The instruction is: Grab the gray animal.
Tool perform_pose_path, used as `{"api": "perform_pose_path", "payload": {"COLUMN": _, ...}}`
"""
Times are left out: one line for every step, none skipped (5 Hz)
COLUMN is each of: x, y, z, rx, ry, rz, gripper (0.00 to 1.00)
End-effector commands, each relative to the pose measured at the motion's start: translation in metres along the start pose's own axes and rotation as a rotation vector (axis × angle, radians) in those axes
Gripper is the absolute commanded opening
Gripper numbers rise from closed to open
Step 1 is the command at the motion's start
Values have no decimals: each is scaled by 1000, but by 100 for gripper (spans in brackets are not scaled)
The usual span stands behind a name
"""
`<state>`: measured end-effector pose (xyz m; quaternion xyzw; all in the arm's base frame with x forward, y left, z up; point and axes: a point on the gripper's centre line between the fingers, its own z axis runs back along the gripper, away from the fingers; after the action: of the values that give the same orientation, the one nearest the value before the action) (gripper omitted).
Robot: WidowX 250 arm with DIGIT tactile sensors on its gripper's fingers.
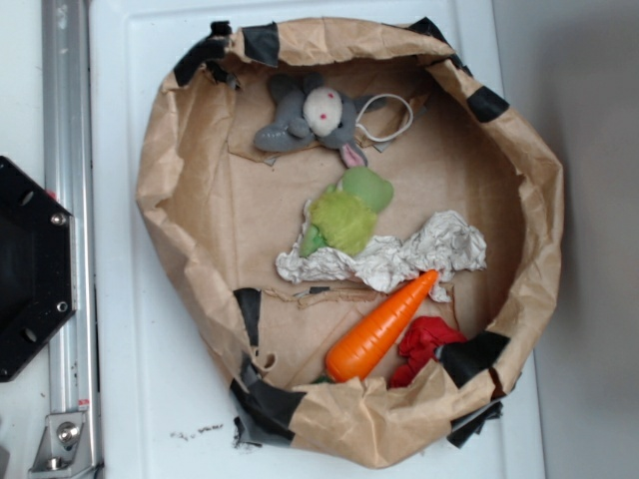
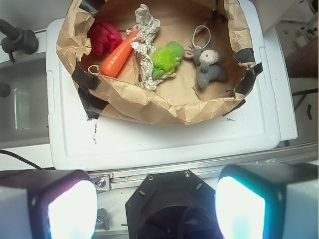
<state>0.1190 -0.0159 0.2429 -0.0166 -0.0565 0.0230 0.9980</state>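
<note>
The gray animal (image 1: pixel 305 118) is a small gray plush bunny with a white, pink-dotted face. It lies at the back of a brown paper bag rolled into a bowl (image 1: pixel 160 190), with its white cord loop (image 1: pixel 384 118) to its right. In the wrist view the gray animal (image 2: pixel 209 64) lies at the right of the bag. My gripper (image 2: pixel 156 209) is open and empty, its fingers (image 2: pixel 72 209) wide apart, high above the robot base and well short of the bag. The gripper is out of the exterior view.
A fuzzy lime-green plush (image 1: pixel 347 215), crumpled white paper (image 1: pixel 399 254), an orange carrot (image 1: pixel 379 329) and a red cloth (image 1: pixel 424 344) also lie in the bag. The bag sits on a white lid (image 2: pixel 164 139). The black robot base (image 1: pixel 30 264) and a metal rail (image 1: pixel 65 120) are at left.
</note>
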Motion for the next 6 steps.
{"api": "perform_pose_path", "payload": {"x": 0, "y": 0, "z": 0, "rx": 0, "ry": 0, "rz": 0, "gripper": 100}}
{"api": "perform_pose_path", "payload": {"x": 46, "y": 9, "z": -22, "rx": 3, "ry": -98, "rz": -121, "gripper": 100}}
{"api": "perform_pose_path", "payload": {"x": 94, "y": 23, "z": -56, "rx": 30, "ry": -146, "rz": -211, "gripper": 100}}
{"api": "perform_pose_path", "payload": {"x": 122, "y": 32, "z": -100, "rx": 159, "ry": -116, "rz": -322, "gripper": 100}}
{"api": "perform_pose_path", "payload": {"x": 128, "y": 43, "z": -147, "rx": 308, "ry": -111, "rz": -517, "gripper": 100}}
{"api": "perform_pose_path", "payload": {"x": 105, "y": 58, "z": -191, "rx": 300, "ry": 23, "rz": -693, "gripper": 100}}
